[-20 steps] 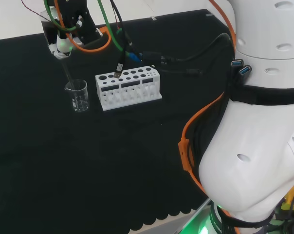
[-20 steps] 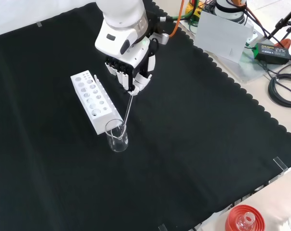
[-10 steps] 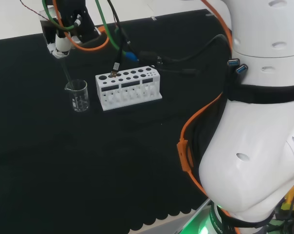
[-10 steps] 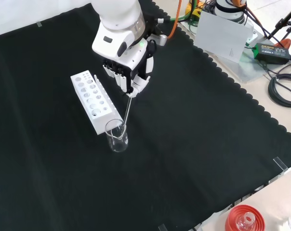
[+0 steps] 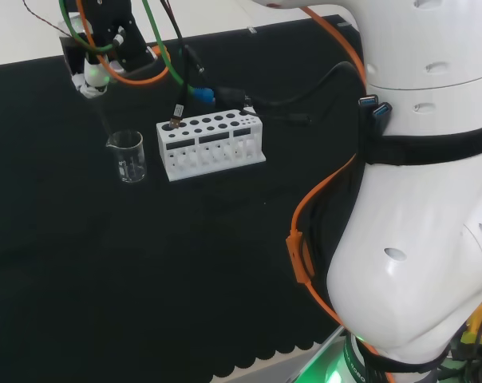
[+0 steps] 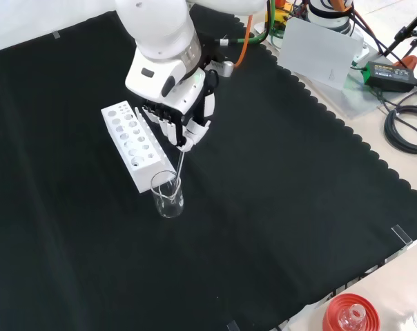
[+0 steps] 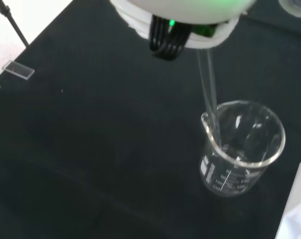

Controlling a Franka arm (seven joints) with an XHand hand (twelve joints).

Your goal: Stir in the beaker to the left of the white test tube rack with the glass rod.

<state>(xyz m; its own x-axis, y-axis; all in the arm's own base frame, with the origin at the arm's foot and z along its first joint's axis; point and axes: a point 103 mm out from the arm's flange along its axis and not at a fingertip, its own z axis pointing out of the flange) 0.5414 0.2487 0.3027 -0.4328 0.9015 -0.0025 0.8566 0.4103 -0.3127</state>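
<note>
While curled fingers of the hand [image 6: 183, 123] pinch the glass rod [image 7: 209, 103], its lower end dips into the beaker [image 6: 168, 195], just beside the white test tube rack [image 6: 130, 144], w/ hand above the beaker.

A black cloth [image 6: 277, 207] with a scalloped edge covers my tabletop. Beyond its far right edge in the front view lie a white sheet [image 6: 319, 52], a black power adapter [image 6: 382, 72] and coiled black cables [image 6: 406, 127]. A red ribbed ring [image 6: 351, 314] sits at the bottom right, holding clear glassware.
</note>
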